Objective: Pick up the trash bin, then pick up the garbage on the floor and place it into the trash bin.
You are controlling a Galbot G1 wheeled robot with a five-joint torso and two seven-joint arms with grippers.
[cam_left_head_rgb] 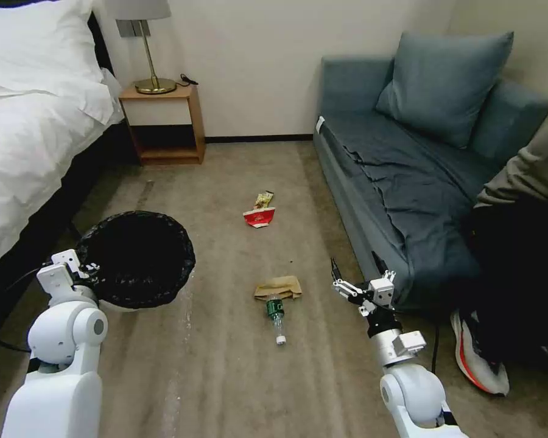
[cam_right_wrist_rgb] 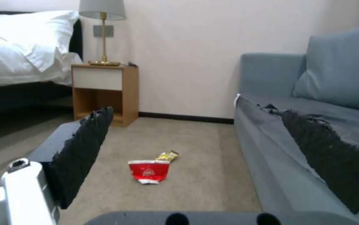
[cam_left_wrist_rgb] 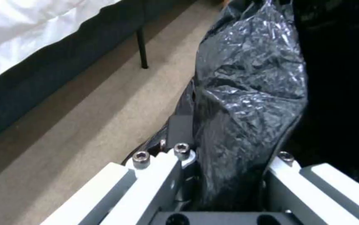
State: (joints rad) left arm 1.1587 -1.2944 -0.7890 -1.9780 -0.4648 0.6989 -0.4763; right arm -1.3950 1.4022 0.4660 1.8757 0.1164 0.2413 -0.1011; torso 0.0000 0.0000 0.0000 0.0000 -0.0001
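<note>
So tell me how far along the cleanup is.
Done: the left gripper is clamped on the trash bin rim. In hand: the right gripper hangs open above the carpet, holding nothing. Left: bottle, paper bag, red wrapper and yellow wrapper all lie on the floor.

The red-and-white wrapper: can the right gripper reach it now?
Probably yes. The right gripper is open and empty, and bare carpet lies between it and the red-and-white wrapper, though some way ahead.

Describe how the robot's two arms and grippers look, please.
Both arms are glossy white, with rounded joint housings and grey round caps. The left gripper has white blocky links with silver screws. The right gripper has white and silver links, black fingers with rough dark pads, and a black cable below.
</note>
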